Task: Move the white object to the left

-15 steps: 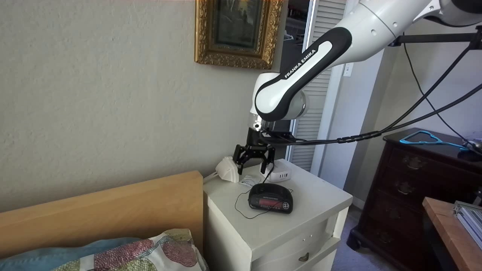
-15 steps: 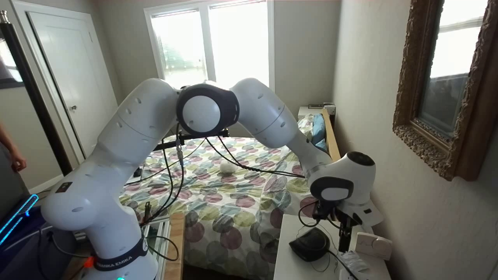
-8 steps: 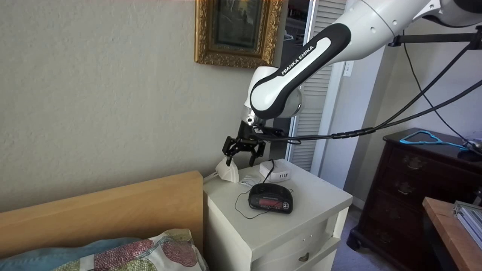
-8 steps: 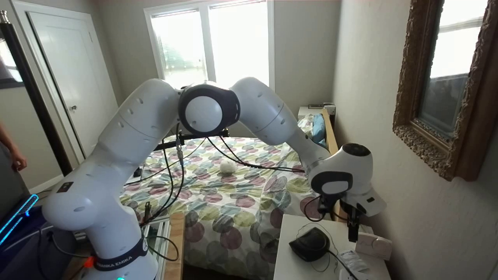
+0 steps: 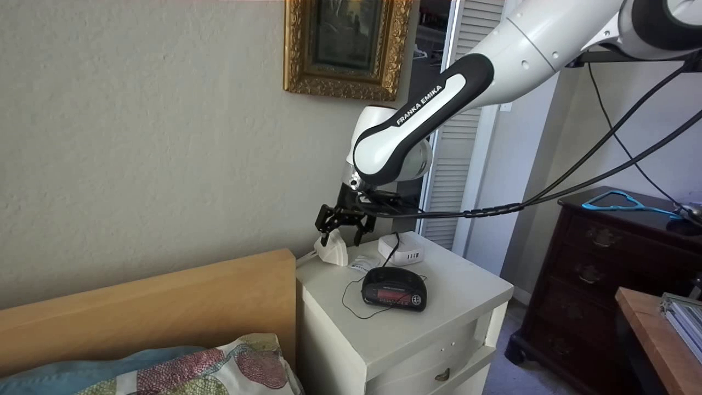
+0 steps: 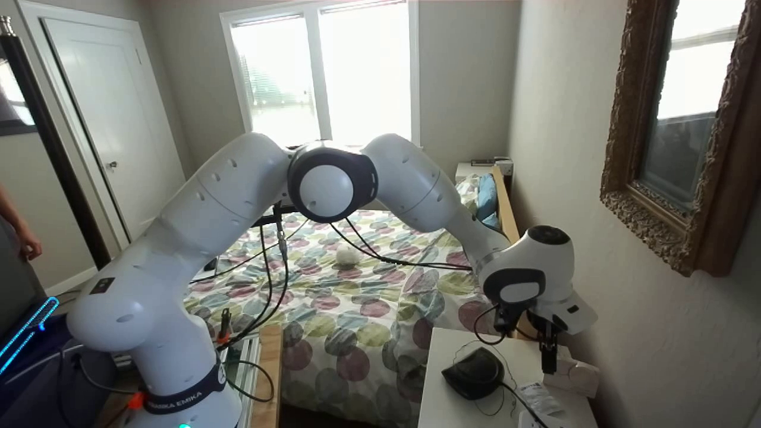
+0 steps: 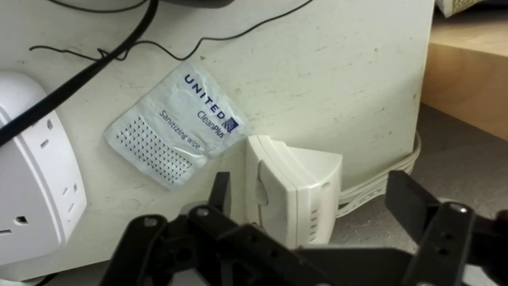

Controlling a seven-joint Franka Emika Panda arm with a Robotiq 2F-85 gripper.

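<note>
We see the pincer (image 5: 340,240) spread wide, gripping nothing, the white device (image 7: 278,198) (our presumed target) below and, in wrist view, between its fingers (image 7: 408,202).

2 gaps flank the cream box (image 7: 278,194) in the wrist view, daylight either side, with the claw (image 7: 309,190) spread wider than it! Bare table (image 7: 337,87) stretches above the box there, a fine lane. Tighter to its left: the wipe packet (image 7: 178,123) just beside, then the outlet block (image 7: 33,178) with a black cable (image 7: 85,74) slanting over. A white cord (image 7: 365,186) trails off its right, and in both exterior views the wall (image 5: 164,137) stands close to it.
</note>
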